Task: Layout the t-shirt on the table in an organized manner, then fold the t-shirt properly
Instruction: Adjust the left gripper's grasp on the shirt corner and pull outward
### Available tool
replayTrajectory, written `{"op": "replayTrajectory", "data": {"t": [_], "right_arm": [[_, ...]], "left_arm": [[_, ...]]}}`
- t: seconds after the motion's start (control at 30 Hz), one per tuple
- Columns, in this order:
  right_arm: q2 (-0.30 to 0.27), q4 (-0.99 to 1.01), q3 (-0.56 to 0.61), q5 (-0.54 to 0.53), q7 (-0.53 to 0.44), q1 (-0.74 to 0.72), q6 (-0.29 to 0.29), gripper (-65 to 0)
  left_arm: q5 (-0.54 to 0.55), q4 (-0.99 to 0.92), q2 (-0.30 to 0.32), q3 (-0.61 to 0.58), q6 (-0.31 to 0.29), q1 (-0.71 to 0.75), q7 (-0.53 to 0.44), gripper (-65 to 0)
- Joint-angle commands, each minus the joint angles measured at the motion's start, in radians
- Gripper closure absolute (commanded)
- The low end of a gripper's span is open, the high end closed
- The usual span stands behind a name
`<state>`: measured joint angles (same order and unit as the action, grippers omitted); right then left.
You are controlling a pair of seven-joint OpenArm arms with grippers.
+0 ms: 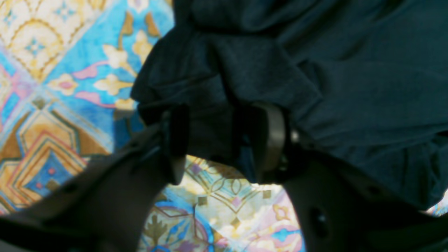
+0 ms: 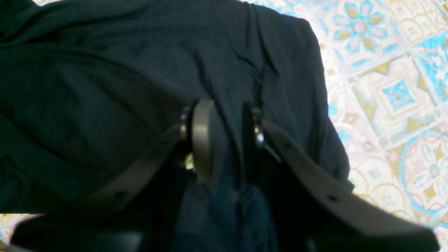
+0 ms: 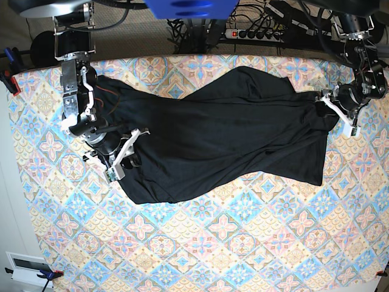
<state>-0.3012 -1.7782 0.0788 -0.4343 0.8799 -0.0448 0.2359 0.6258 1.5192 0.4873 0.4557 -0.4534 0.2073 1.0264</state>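
Left gripper [image 1: 217, 140]: jaws parted around a bunched shirt [image 3: 225, 143] edge, grip uncertain. Right gripper [image 2: 225, 140] is part open over the shirt. Shirt lies stretched, wrinkled, across the table [image 3: 243, 255]. Soft, light, limp; likely best taken at hem corners or shoulder seams.

Clamps lay at seven and five o'clock.

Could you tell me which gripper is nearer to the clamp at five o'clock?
Left. The left gripper is at the right side of the table, at the t-shirt's end; the right gripper is far across the table.
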Motion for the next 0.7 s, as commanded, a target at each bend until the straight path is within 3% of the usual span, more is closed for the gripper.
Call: {"op": "replayTrajectory", "data": {"t": [0.0,0.13,0.6,0.67], "right_arm": [[-0.008,-0.021,-0.007,-0.011,-0.023,-0.019,0.003,-13.7],[-0.008,-0.021,-0.012,-0.011,-0.024,-0.019,0.003,-13.7],[-0.008,-0.021,-0.010,-0.011,-0.026,-0.019,0.003,-13.7],[-0.008,-0.021,-0.009,-0.011,-0.026,-0.019,0.003,-13.7]], "left_arm": [[0.016,0.013,0.021,0.007,-0.003,-0.004,-0.014,-17.7],[0.026,0.019,0.027,0.012,-0.003,0.007,-0.005,0.0],[0.242,0.317,0.089,0.213,-0.006,0.427,-0.007,0.0],[0.246,0.323,0.110,0.236,-0.035,0.484,-0.008,0.0]]}}
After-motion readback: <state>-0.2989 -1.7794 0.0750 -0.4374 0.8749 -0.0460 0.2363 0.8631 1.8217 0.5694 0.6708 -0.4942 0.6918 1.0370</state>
